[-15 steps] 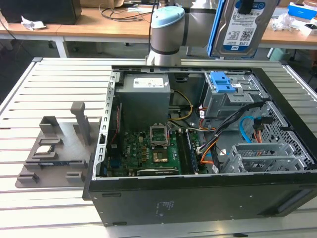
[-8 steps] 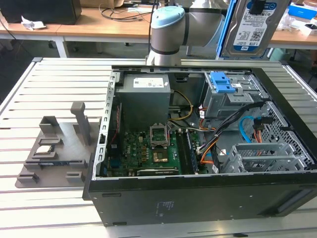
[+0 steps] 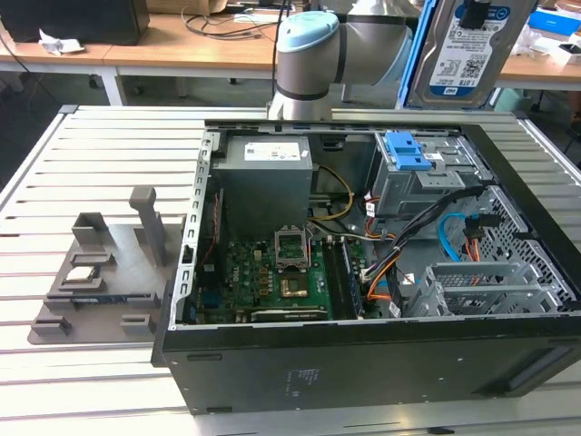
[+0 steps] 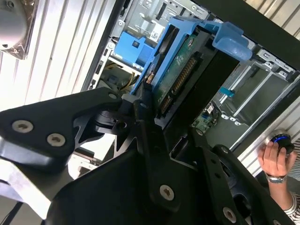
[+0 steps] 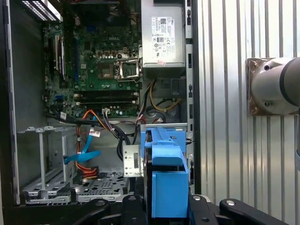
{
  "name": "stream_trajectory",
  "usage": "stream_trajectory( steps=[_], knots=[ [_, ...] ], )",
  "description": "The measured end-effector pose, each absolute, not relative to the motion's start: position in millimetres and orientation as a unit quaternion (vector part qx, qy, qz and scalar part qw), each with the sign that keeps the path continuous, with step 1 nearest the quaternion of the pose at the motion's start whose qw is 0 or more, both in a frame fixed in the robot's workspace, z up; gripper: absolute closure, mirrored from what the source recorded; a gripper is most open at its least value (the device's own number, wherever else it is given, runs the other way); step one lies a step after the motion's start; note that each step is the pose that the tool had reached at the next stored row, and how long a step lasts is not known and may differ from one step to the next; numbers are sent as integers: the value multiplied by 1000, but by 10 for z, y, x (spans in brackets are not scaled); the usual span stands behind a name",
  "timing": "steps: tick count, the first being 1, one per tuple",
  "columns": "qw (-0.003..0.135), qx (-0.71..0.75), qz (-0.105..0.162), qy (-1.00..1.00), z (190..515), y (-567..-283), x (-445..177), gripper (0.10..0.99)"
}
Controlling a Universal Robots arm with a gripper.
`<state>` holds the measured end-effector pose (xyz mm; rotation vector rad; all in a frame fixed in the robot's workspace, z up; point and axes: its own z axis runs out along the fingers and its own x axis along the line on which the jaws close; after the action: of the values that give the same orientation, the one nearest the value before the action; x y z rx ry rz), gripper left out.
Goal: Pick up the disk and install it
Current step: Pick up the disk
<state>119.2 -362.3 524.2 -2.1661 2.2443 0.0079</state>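
The disk [image 3: 461, 56], silver with a white-and-blue label and blue side rails, hangs upright in the air above the far right corner of the open computer case [image 3: 227, 363]. My gripper [image 4: 166, 124] is shut on it, its black fingers [image 4: 140, 112] clamping the flat faces. In the first wrist view the disk [image 5: 166, 178] is seen end-on, poised over the case's interior with the gripper [image 5: 161, 204] around it. Below it, inside the case, sits the grey drive cage with a blue latch [image 3: 413, 153].
A motherboard [image 3: 281, 272], power supply [image 3: 268, 173] and loose cables fill the case. A second grey cage [image 3: 490, 286] stands near its front right. A grey fixture [image 3: 100, 272] holding a small silver chip lies at the exterior view's left. A person's hand [image 4: 276, 159] is beside the case.
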Motion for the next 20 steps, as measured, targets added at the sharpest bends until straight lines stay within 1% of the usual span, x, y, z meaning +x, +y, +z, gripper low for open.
stream_trajectory(
  steps=[4,20],
  knots=[
    [11,-694,3,719,5242,-3770,1192,725],
    [11,-694,3,719,5239,-4133,1192,725]
  ],
)
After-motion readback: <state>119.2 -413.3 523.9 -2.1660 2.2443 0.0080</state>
